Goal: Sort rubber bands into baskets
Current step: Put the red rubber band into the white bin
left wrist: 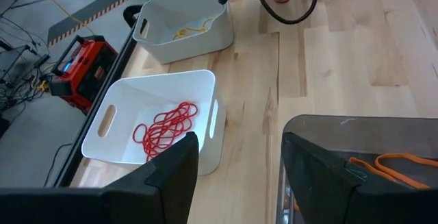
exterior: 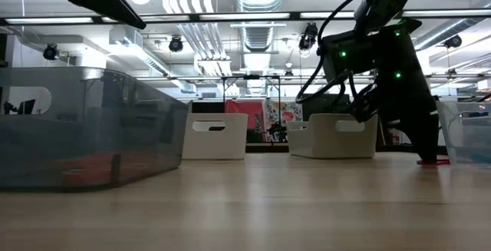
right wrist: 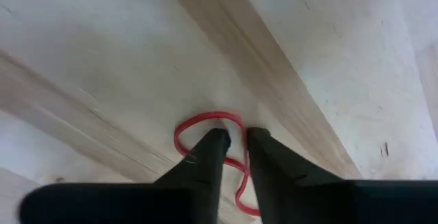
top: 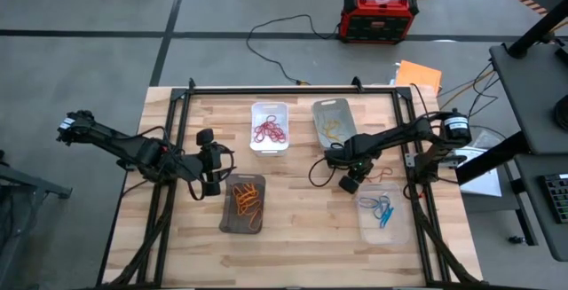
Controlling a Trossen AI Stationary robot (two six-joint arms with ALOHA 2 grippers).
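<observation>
A red rubber band [right wrist: 205,120] lies flat on the bare wood between the grey basket [top: 333,121] and the clear basket [top: 383,210]. My right gripper [right wrist: 235,140] points down onto it, its fingers closed to a narrow slit over one strand. The white basket [top: 269,127] holds red bands, the grey one yellowish bands, the dark basket [top: 244,204] orange bands, and the clear one blue bands. My left gripper [left wrist: 236,176] hangs open above the table beside the dark basket's left side, with nothing between its fingers. My right gripper is closing on one strand of the red band [right wrist: 236,161] between its two fingertips [right wrist: 215,145], coming from above and pointing down. The fingers lie across the strand. The rest of the loop [right wrist: 179,136] lies slack and flat on the wood, not lifted.
Black frame rails run along the table's left, far and right edges [top: 293,88]. A red-black box [top: 379,15] with cables stands on the floor beyond the far edge. Bare wood lies open in the table's middle and near side [top: 302,246].
</observation>
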